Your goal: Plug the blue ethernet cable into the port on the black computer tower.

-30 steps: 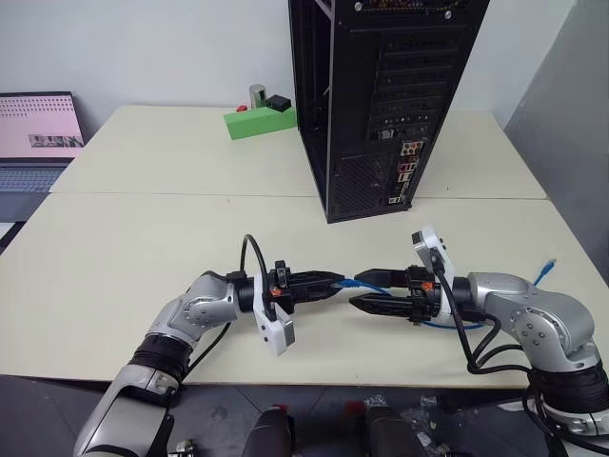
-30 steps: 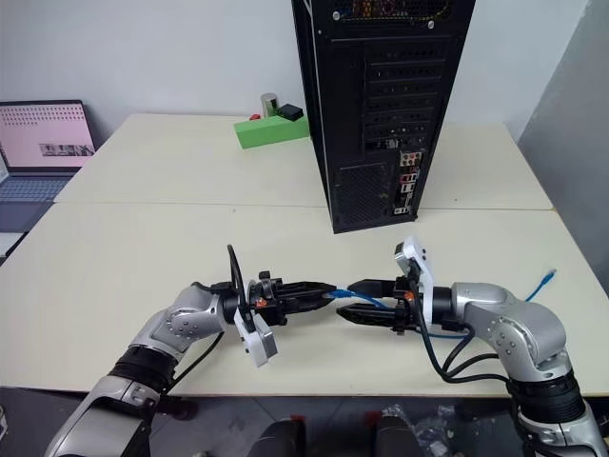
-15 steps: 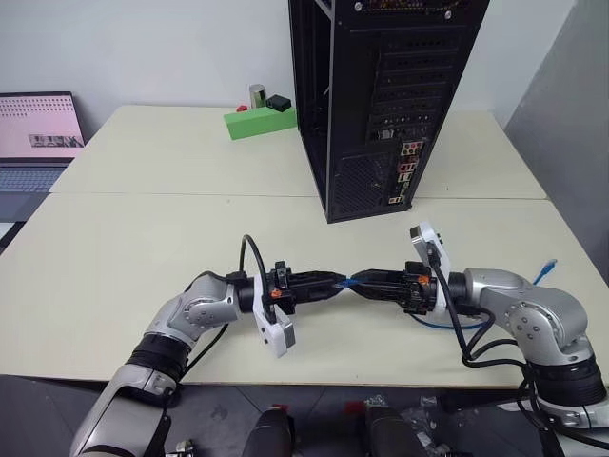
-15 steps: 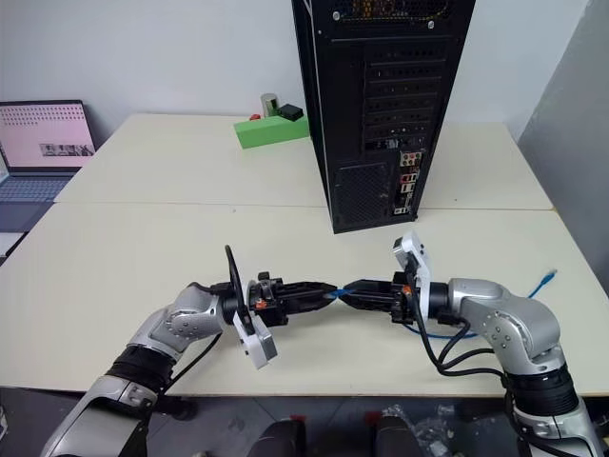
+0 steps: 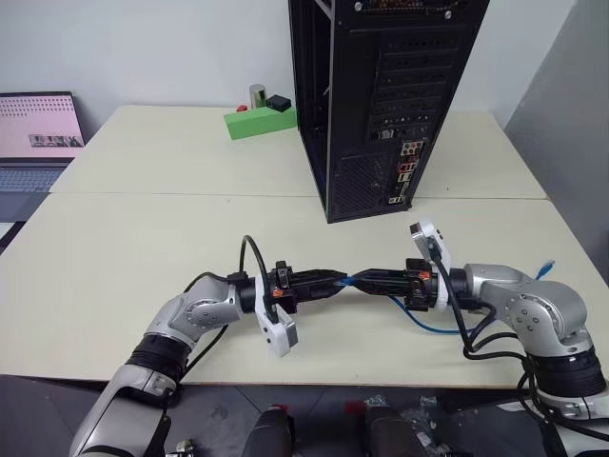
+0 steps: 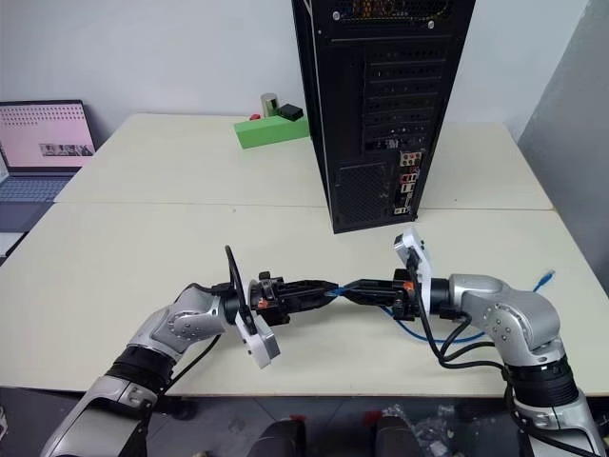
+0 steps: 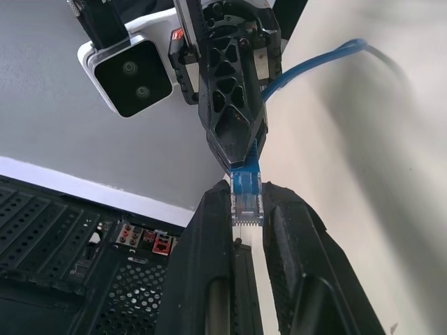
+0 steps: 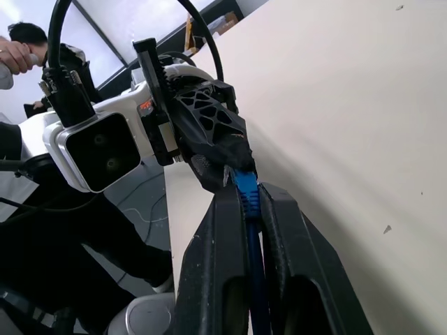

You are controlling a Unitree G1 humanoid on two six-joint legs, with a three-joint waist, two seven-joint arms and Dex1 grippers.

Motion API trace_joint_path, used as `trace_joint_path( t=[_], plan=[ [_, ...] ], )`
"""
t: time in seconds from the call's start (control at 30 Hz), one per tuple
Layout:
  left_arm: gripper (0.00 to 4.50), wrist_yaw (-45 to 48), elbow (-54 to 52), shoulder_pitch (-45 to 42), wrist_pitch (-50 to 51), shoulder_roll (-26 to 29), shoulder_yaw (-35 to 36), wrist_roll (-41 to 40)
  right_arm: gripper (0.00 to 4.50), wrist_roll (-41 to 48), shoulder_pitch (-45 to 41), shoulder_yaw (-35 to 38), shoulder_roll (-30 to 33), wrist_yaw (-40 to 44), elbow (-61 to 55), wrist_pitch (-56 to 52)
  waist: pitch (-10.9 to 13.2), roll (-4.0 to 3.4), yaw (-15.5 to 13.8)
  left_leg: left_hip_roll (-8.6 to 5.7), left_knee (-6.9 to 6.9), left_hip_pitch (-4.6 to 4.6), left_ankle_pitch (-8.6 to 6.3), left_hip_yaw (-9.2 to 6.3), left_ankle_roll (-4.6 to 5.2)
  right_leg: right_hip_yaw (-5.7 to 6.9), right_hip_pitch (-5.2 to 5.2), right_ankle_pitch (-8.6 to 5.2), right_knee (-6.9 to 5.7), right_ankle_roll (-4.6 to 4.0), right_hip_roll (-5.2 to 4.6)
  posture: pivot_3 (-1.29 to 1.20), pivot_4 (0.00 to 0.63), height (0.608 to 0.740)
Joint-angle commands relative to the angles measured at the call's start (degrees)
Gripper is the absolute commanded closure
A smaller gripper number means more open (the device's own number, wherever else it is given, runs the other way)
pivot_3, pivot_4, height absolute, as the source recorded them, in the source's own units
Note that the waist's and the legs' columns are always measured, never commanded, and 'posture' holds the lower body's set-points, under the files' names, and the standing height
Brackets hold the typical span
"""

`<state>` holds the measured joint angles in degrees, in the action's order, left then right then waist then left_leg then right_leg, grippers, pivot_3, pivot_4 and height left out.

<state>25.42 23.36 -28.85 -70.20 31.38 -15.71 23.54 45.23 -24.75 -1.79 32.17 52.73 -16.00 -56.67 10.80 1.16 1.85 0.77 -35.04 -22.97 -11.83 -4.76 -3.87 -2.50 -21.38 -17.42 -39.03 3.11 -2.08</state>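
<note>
At the far left edge a laptop [image 5: 36, 133] sits open with a pink screen, off the corner of the pale counter [image 5: 143, 257]. Further back on the counter lies a green block [image 5: 259, 122] with a small grey cylinder and a black item on top.

Near the front edge, the left tool [image 5: 335, 282] reaches level toward the middle, fingers pointing right. In the left wrist view its two black fingers [image 7: 209, 258] stand a little apart with the clear plug of the blue ethernet cable [image 7: 246, 202] lying between them; I cannot tell whether they are pressing it or merely flanking it.

Tip to tip with it comes the right tool [image 5: 366, 280], pointing left. Its fingers [image 8: 227, 237] are closed tight on the blue cord just behind the plug, which sticks out from them toward the left tool. Both tools hang well above the counter.

Behind them, slightly right of centre, the black computer tower [image 5: 381, 95] stands upright on the counter, its rear panel with slot covers and coloured connectors facing us. The port [image 5: 398, 200] is somewhere in that low connector strip, too small to pick out surely, and well apart from the plug.

From the right tool the cable loops down across the counter [image 5: 428, 324], and its other end [image 5: 545, 269] lies near the right edge.
</note>
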Motion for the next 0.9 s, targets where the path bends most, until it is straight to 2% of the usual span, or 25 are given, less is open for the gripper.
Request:
trace_joint_path(
  t=[0.03,0.2,0.3,0.43,0.57,0.63,0.77,0.9],
  plan=[
    [2.85,0.8,-1.1,0.5,3.1,0.7,-1.4,-4.2,4.5,1.0,-1.6,0.4,0.8,1.1,-0.5,0.2,0.0,0.0,0.0,0.0,0.0,0.0,0.0,0.0,0.0,0.0,0.0,0.0,0.0,0.0,0.0,0.0,0.15,0.74],
    [1.94,6.0,-1.8,2.3,13.6,0.6,-2.7,-13.7,4.5,-0.4,-1.3,1.2,1.3,0.0,-0.4,1.9,0.0,0.0,0.0,0.0,0.0,0.0,0.0,0.0,0.0,0.0,-0.01,0.0,0.0,0.0,0.0,0.0,0.15,0.74],
    [1.38,9.8,-7.3,4.5,27.5,-1.0,-2.0,-22.3,4.5,-3.6,-1.0,4.6,1.3,-3.8,0.3,6.2,0.0,0.0,0.0,0.01,0.0,-0.01,0.0,-0.01,0.0,0.0,-0.01,0.0,-0.01,0.0,0.0,0.0,0.15,0.74],
    [0.6,11.1,-16.3,6.5,45.4,-4.2,-1.1,-29.5,4.5,-8.3,-0.8,7.5,0.8,-9.1,1.2,12.0,0.0,0.0,-0.1,0.0,0.0,-0.03,0.0,-0.02,0.0,0.01,-0.01,0.0,0.0,0.0,-0.01,0.0,0.15,0.74],
    [0.6,7.1,-24.8,5.8,64.5,-9.9,-0.6,-33.0,4.5,-17.1,-2.2,7.7,-2.3,-19.7,3.0,19.3,0.0,0.0,0.0,0.0,0.0,-0.03,0.0,-0.03,0.0,0.0,-0.01,0.0,0.0,0.0,0.0,0.0,0.15,0.74],
    [0.6,4.4,-26.6,4.4,70.9,-13.0,0.1,-33.0,4.5,-20.4,-3.2,7.5,-4.6,-24.5,4.0,21.4,0.0,0.0,0.0,-0.01,-0.01,-0.03,0.0,-0.03,0.0,0.0,-0.01,0.0,-0.02,0.0,0.0,0.0,0.15,0.74],
    [0.6,-1.9,-26.4,0.3,80.6,-19.4,1.7,-32.1,4.5,-27.0,-4.7,6.9,-8.6,-33.6,5.4,24.4,0.0,0.0,0.2,0.0,0.0,-0.02,0.01,-0.04,-0.01,-0.01,-0.04,0.0,-0.05,0.0,0.04,0.0,0.15,0.74],
    [0.6,-6.2,-24.1,-3.9,85.4,-23.4,2.7,-30.2,4.5,-31.0,-6.6,6.5,-14.0,-41.5,6.3,25.2,0.0,0.0,0.1,-0.01,0.0,-0.03,0.01,-0.03,-0.02,-0.03,-0.04,0.0,-0.03,0.0,0.03,0.0,0.15,0.74]
  ],
)
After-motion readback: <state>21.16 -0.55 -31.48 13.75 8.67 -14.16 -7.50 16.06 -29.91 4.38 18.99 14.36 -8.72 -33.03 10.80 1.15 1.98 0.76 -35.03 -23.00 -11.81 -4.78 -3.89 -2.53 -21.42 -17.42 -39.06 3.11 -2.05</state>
